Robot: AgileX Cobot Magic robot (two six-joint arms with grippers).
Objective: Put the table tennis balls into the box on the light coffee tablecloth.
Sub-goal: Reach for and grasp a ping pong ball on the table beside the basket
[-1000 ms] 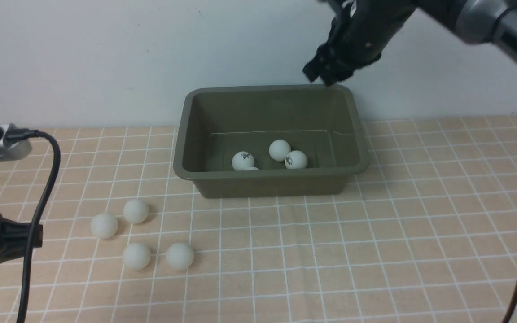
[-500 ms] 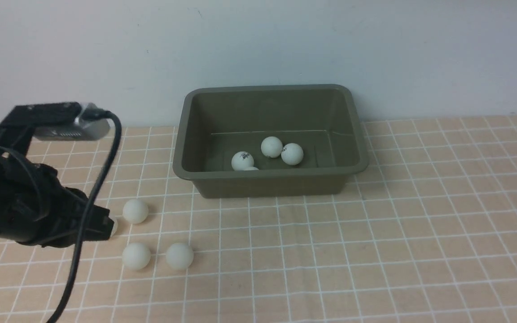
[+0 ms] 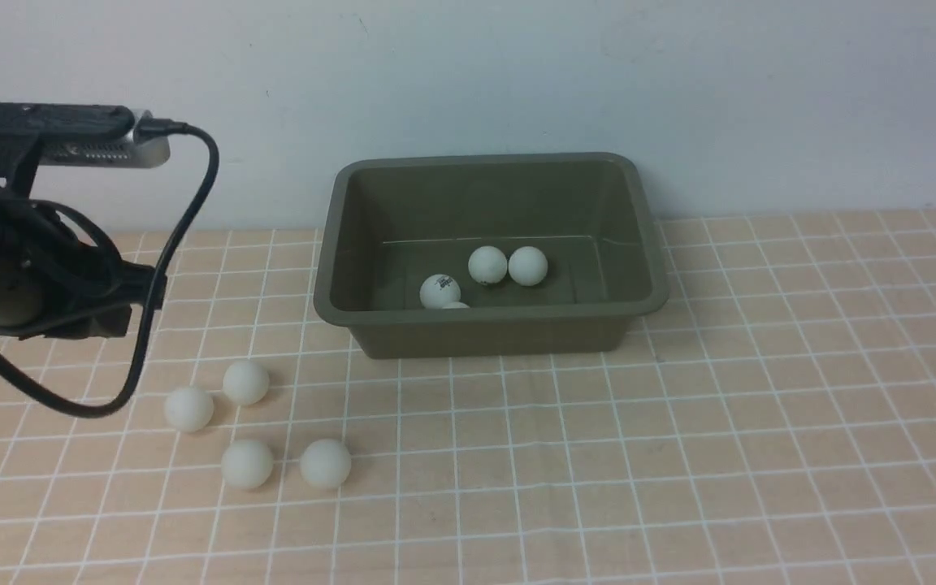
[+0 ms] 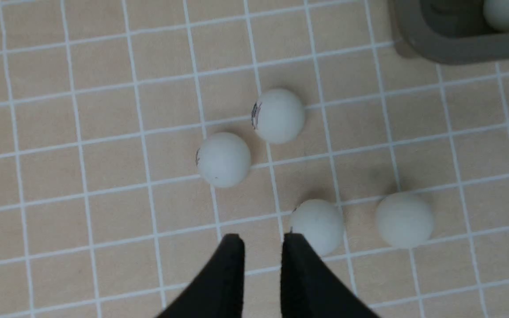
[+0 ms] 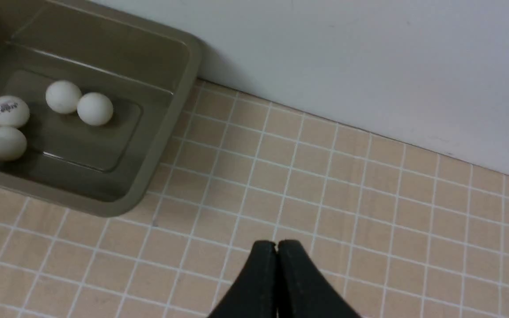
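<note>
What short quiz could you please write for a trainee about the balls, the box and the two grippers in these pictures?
1. How many table tennis balls lie in the box?
2. True or false: the right gripper is shut on a ball.
3. What does the left gripper hold? A. a ball. B. nothing. C. the rim of the box.

Key:
1. Four, best counted in the right wrist view.
2. False: its fingers meet with nothing between them.
3. B.
</note>
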